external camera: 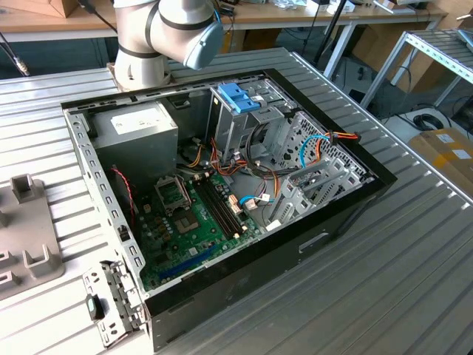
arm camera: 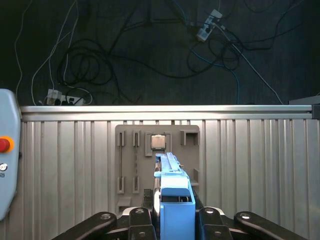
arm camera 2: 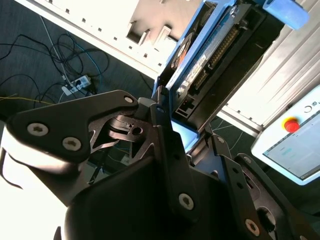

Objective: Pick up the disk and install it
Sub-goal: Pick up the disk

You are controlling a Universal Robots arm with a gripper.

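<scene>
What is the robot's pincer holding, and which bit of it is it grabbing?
The pincer is shut on the disk, squeezing one end of it from both sides, at its light-blue carrier.

Noted arm [external camera: 159,26] in the exterior view: smooth silver-grey cylindrical housings, glossy, with a round light-blue joint cap [external camera: 205,41] on one end. Logged a wider ringed base section [external camera: 137,70], same pale grey. Recorded gripper [arm camera: 172,212] [arm camera 2: 180,125] in both wrist views: matt black throughout, built from flat linkage plates with rounded ends. Marked silver screw heads [arm camera 2: 37,129] at the pivots, recessed hex sockets. Saw a small round pin hole [arm camera 2: 134,132] in the inner link.
</scene>
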